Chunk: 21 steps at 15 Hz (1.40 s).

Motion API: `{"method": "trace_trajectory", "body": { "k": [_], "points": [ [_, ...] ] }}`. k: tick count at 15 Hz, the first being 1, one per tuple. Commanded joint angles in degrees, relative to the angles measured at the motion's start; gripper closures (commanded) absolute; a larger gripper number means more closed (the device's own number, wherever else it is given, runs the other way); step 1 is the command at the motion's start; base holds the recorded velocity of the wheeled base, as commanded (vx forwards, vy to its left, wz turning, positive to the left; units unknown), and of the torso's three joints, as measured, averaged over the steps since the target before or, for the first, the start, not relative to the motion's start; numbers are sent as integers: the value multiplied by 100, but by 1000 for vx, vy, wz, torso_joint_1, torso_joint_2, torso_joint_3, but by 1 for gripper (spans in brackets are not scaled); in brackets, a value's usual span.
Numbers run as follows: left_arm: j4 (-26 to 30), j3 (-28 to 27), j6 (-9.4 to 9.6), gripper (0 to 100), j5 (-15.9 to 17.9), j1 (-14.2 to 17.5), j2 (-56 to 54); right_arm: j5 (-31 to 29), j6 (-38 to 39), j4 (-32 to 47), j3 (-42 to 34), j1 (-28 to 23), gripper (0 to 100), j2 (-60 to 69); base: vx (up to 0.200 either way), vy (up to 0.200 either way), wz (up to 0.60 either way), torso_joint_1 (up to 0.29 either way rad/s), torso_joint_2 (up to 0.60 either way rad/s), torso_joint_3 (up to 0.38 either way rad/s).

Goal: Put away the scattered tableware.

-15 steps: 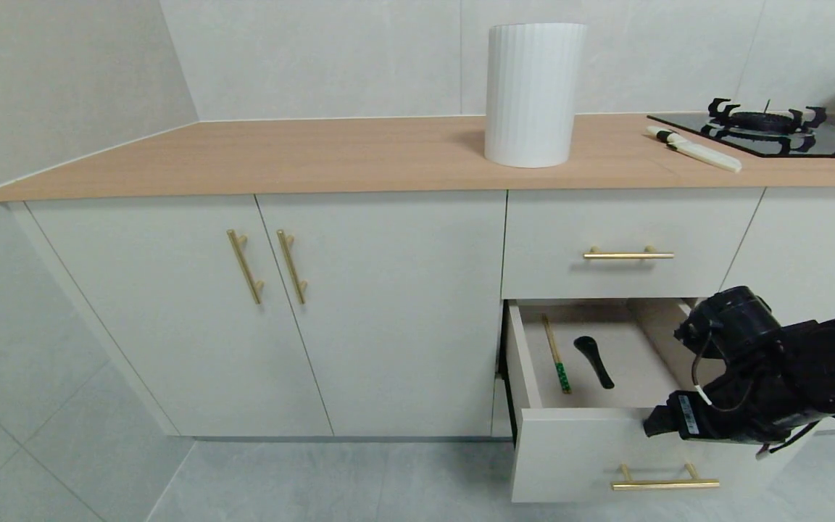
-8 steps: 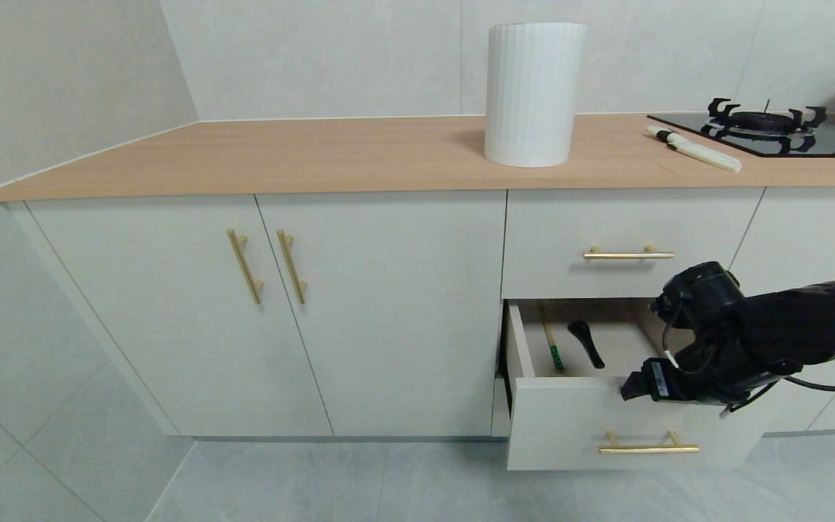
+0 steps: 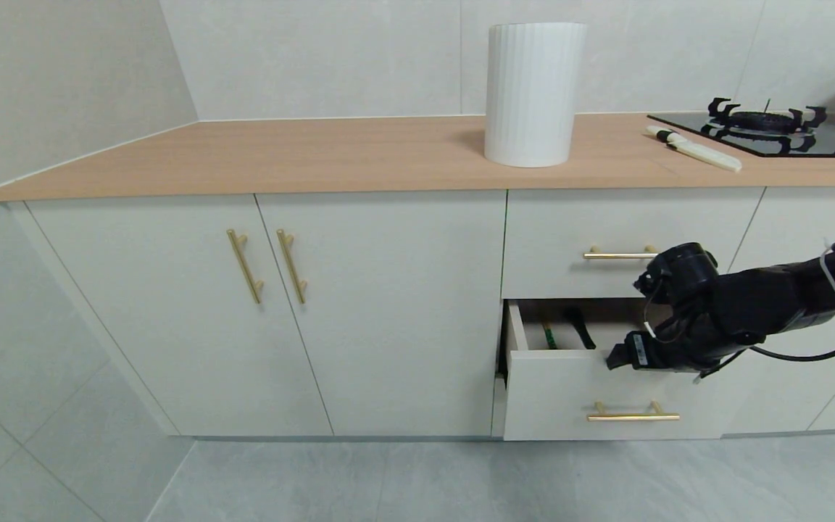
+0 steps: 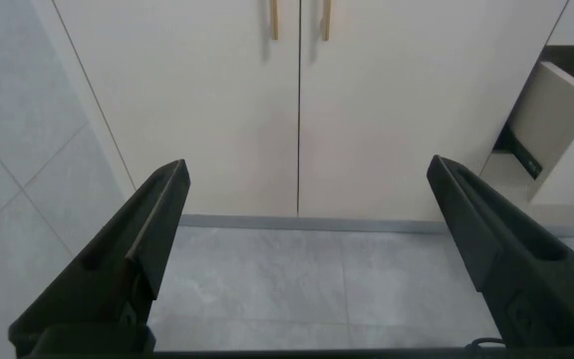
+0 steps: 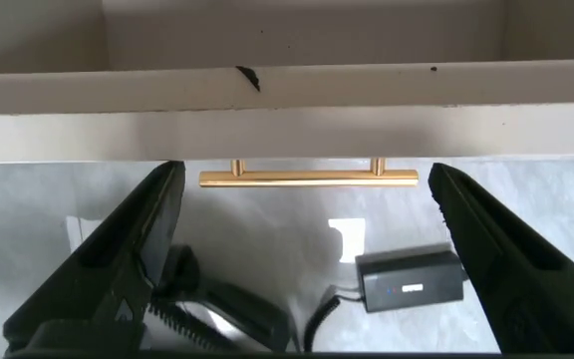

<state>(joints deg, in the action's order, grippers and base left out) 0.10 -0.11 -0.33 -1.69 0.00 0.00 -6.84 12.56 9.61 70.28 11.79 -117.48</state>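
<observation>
Two right fingers [image 5: 133, 254]: spread wide, with nothing held. Their tips sit at the front of the drawer [image 3: 570, 391], near its top edge and above the gold handle [image 3: 633, 416]. I cannot tell for sure that they touch it.
Left fingers [image 4: 133, 249]: spread wide too, and holding nothing. They hang low over the floor [image 4: 267, 279], in front of the cupboard doors [image 4: 297, 100], well apart from the drawer.
Drawer: it is the middle one, and it is open only a little.
Inside the drawer: the chopsticks [image 3: 548, 335] and the black spoon [image 3: 578, 330] lie side by side. Much of their length shows in the gap.
Tabletop [image 3: 316, 156]: a long white thing [image 3: 693, 148], maybe a knife, lies near the stove [image 3: 765, 127]. A tall white pot [image 3: 530, 94] stands close by.
Step now: I think this is the shutting of the drawer, with two pieces of tableware put away in it.
Next move: a straight push on the drawer front should close the last gap. The push needs to go flat and even, so the drawer does not jam. The long white thing may need putting away as well.
</observation>
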Motion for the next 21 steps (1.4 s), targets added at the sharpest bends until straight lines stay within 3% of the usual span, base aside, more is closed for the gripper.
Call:
{"method": "trace_trajectory", "body": {
  "k": [1,4,8,12,16,19,21],
  "points": [
    [-1,-7,-2,0,-6,0,0,-2,1,-3,144,-1,0,-249,0,0,0,0,0,0],
    [-1,2,-2,0,2,0,0,-2,28,-11,469,-1,0,-601,0,0,0,0,0,0],
    [-1,-7,-2,0,2,0,0,-37,80,-1136,197,-1,0,-697,0,0,0,0,0,0],
    [-1,-7,-2,0,2,0,0,-213,265,-1567,144,8,0,-776,0,0,0,0,0,0],
    [-1,2,-2,0,2,0,0,-634,344,-2798,-41,52,0,-1075,0,0,0,0,0,0],
    [-1,2,-2,0,2,0,0,-696,344,-3290,-164,175,0,-1242,0,0,0,0,0,0],
    [-1,-7,-2,0,2,0,0,-1065,335,-3747,-164,245,0,-1541,0,0,0,0,0,0]
  ]
}}
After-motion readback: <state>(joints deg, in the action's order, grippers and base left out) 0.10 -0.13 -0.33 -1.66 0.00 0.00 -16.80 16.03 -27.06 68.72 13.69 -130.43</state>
